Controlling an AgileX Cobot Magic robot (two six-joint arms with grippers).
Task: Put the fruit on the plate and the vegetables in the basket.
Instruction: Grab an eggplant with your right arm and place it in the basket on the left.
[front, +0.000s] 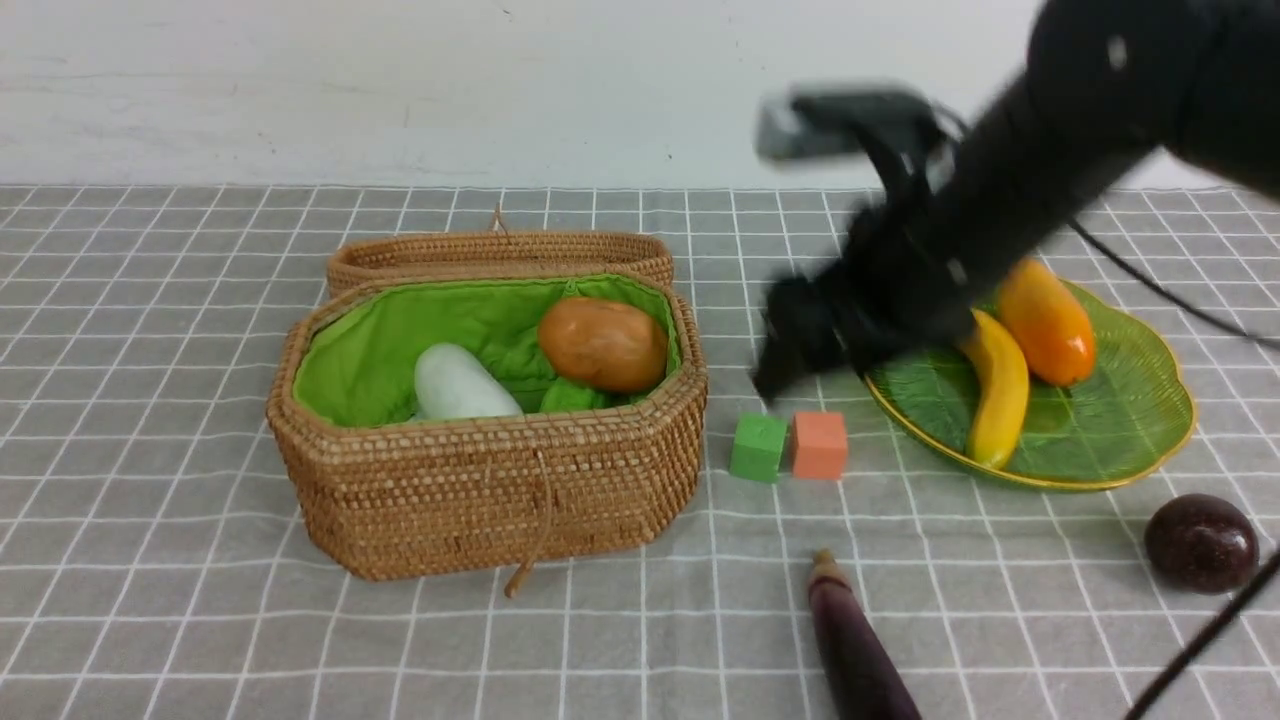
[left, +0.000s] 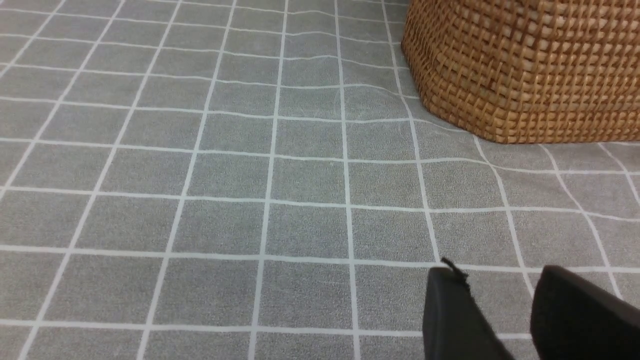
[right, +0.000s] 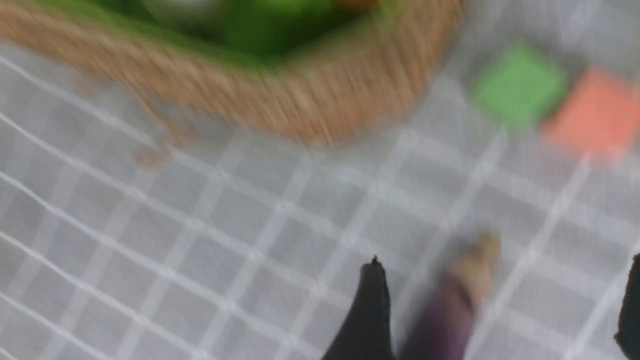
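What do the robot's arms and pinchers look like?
The right arm is thick and black, blurry here, with a few small white specks. It has a grey boxy part on it and a thin black cable running off it. The left gripper and the right gripper each have two flat, matte black fingers.

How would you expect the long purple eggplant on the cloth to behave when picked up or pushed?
The eggplant looks glossy and smooth, so it may slip in a light grip. Its long rounded body would probably roll sideways if nudged. Held near one end, it would likely tilt.
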